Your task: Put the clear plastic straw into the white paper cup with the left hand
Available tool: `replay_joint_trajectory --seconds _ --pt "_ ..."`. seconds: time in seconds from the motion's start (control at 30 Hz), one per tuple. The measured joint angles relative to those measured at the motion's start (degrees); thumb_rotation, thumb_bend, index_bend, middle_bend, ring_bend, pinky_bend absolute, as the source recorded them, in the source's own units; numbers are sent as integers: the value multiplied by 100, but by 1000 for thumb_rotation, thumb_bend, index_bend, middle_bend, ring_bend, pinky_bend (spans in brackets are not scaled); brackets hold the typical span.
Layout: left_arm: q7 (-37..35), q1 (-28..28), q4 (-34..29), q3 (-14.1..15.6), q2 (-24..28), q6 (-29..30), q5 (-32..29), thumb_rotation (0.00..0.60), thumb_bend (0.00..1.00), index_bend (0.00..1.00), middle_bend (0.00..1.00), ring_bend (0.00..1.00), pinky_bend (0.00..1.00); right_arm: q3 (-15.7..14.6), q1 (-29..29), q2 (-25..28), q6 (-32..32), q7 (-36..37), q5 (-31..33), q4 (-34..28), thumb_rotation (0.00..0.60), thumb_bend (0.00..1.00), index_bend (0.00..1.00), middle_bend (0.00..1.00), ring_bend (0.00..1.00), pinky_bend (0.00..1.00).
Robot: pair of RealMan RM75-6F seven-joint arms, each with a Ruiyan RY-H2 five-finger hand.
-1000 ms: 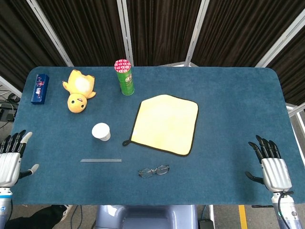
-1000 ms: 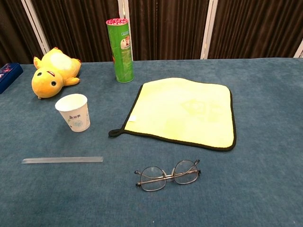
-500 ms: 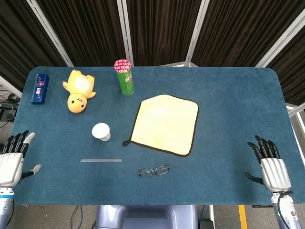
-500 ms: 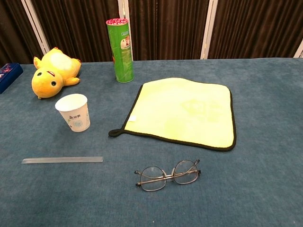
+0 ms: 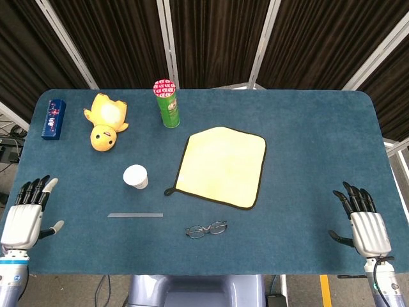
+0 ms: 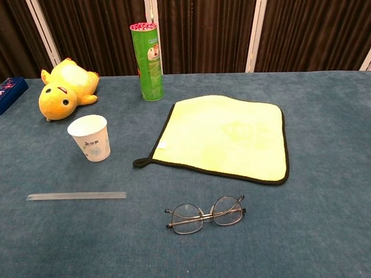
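Two hands show in the head view only, one at each near corner of the blue table. The left hand hangs over the table's left edge, palm down, fingers straight and a little apart, thumb out to the side, holding nothing. The right hand sits at the near right edge in much the same pose, fingers extended and slightly fanned, thumb apart, nothing in it. The straw lies flat on the cloth, running left to right, to the right of the left hand and apart from it; the chest view shows it as a clear strip lying level near the front left. The cup stands upright with its mouth open, just behind the straw and not touching it; in the chest view the cup shows faint printing on its side. A pair of glasses rests to the right of the straw, near the front edge. Behind them lies a yellow towel with a dark border and a small loop at its near left corner. A green can with a pink top stands behind the towel. A yellow plush toy lies behind the cup, and a dark blue box sits by the far left corner.
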Motion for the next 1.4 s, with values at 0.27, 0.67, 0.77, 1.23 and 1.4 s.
replay_joint_trajectory --seconds 0.27,0.67,0.77,1.23,1.4 --pt "409 -260 -138 -54 -262 -308 12 600 182 478 934 866 773 9 3 0 -27 14 37 -8 600 85 130 0 0 0" --pt "1472 -845 -768 -252 -573 -1373 -933 600 282 531 1000 963 842 9 7 27 -34 90 34 -24 600 87 130 0 0 0" --pt "1924 -1028 -862 -350 -728 -1549 -1375 600 300 524 1000 963 842 14 6 50 -25 124 30 -38 600 86 131 0 0 0" --pt "3259 -1847 -883 -530 -1531 -2007 -3126 600 336 482 1000 964 842 27 13 108 -73 238 81 -71 600 88 130 0 0 0" --pt "3314 -2035 -801 -526 -1732 -2044 -3405 600 337 473 1000 964 842 22 13 111 -75 241 74 -81 600 88 130 0 0 0"
